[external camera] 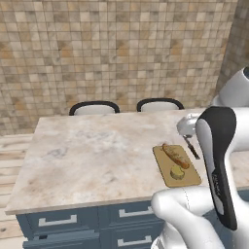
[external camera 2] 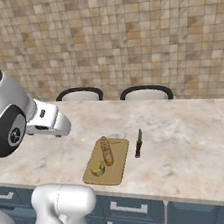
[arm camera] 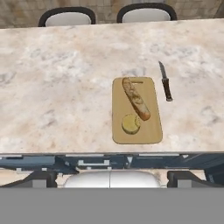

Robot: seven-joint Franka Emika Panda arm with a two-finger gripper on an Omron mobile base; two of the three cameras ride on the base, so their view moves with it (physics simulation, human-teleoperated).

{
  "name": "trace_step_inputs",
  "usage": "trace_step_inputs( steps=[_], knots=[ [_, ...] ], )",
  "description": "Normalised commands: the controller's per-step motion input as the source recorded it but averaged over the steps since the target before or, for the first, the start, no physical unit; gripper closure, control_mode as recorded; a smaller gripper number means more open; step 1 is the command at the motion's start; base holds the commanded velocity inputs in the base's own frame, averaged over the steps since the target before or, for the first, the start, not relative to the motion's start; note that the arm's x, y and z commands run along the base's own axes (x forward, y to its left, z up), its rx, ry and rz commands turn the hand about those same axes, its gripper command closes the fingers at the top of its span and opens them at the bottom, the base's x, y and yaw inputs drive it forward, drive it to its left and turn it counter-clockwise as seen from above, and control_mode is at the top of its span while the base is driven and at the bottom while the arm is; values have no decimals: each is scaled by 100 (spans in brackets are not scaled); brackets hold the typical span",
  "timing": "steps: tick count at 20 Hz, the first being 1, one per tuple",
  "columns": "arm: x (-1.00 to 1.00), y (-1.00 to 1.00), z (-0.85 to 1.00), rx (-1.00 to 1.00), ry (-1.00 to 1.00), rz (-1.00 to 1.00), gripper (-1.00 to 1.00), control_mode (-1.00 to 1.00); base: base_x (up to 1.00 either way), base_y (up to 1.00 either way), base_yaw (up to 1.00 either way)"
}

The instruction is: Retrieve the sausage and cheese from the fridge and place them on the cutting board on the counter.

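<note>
**Sausage and cheese on the board**

We see our gripper (arm camera: 112, 177) held back from the counter (arm camera: 65, 96) with its fingertips spread wide and nothing between them. Ahead of it the cutting board (arm camera: 151, 124) lies near the counter's front edge. The sausage (arm camera: 136, 98) rests on the board's far half, the cheese (arm camera: 131, 124) just beside its near end. A knife (arm camera: 165, 81) lies on the stone just beside the board. Two chairs (arm camera: 66, 16) stand behind the counter.

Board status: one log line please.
sausage on board | cheese on board | knife beside | claw off
</note>
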Motion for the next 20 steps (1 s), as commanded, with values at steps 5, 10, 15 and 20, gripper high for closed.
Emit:
trace_step_inputs(
  steps=[5,10,15,20],
  knots=[
    [-31,-2,27,0,0,-9,-100,-100,0,0,0],
    [-6,0,0,0,0,-1,-100,100,-29,12,-1],
    [0,0,0,0,0,0,-100,100,-29,12,0],
    [0,0,0,0,0,0,-100,100,-49,48,0]
  ],
)
